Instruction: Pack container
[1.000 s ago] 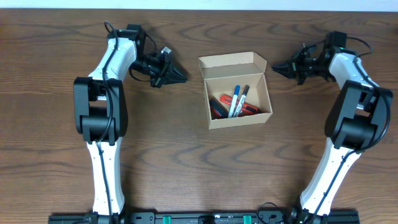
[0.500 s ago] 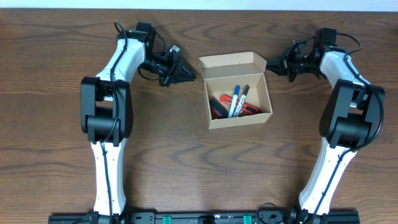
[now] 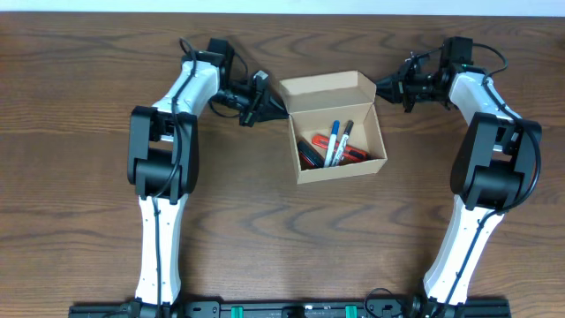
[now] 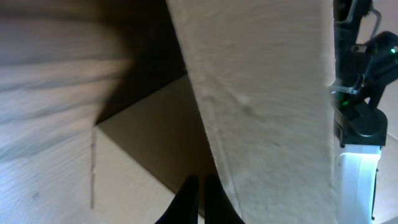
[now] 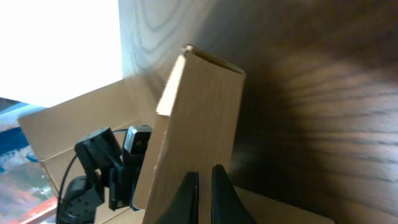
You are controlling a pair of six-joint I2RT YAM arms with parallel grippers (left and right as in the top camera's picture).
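Showing: a tan cardboard container [image 3: 340, 170] standing open at the middle of the tabletop [image 3: 265, 238], with its lid flap [image 3: 328, 88] raised along the edge farthest from the robot's base.
Contents: markers [image 3: 334, 143] lie inside the box, with blue, black and red among them.
Long axis: the container and the flap's hinge run left to right, on the line between the two arms' tips.
Left side: the left end effector [image 3: 279, 109] has its fingers pressed together on nothing. Its tip is just beside the flap's left end, and the container lies to its right.
Right side: the right end effector [image 3: 383, 87] is likewise pressed together and empty. Its tip is at the flap's right end, and the container lies to its left.
Nearer arm: neither is clearly nearer, as both tips sit at the flap's ends.
Contact: possibly touching the cardboard; the left wrist view is blurred, so this cannot be told.
Arm pose: both arms reach forward from the base, with their wrists turned inward to face each other across the flap.
Step judged: lid closing, which calls for both tips to fold the flap down over the markers.
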